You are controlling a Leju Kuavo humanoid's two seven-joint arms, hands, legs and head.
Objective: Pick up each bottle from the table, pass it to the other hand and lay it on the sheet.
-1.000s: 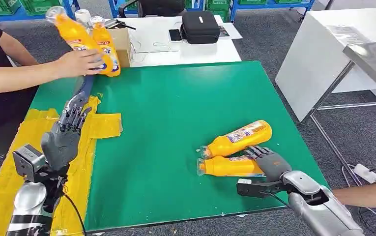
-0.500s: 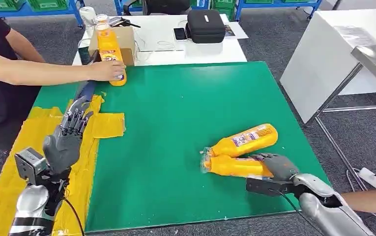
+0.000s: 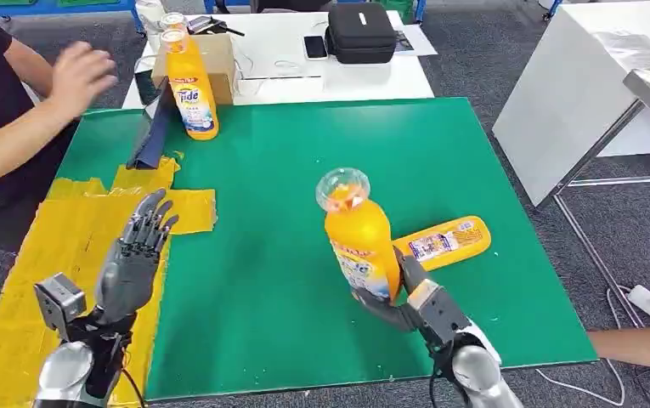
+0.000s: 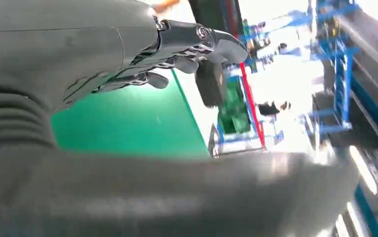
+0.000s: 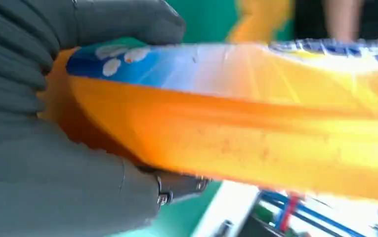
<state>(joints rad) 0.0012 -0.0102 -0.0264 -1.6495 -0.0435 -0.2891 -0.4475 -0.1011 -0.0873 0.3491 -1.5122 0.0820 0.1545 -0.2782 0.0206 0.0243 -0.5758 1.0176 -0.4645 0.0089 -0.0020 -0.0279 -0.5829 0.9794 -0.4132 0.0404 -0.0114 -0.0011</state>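
Orange bottle (image 3: 358,240) now lifted upright off the green table (image 3: 287,144), earlier lying beside second bottle (image 3: 442,241), right hand (image 3: 406,299) gripping its lower body, left hand (image 3: 134,255) released with fingers spread above yellow sheet (image 3: 66,246), person's hand (image 3: 81,75) apparently withdrawn from standing bottle (image 3: 190,87)

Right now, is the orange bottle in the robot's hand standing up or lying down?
Standing up. The right hand grips the orange bottle near its base, lifted above the green table, its clear cap uppermost. Another bottle lies flat behind it.
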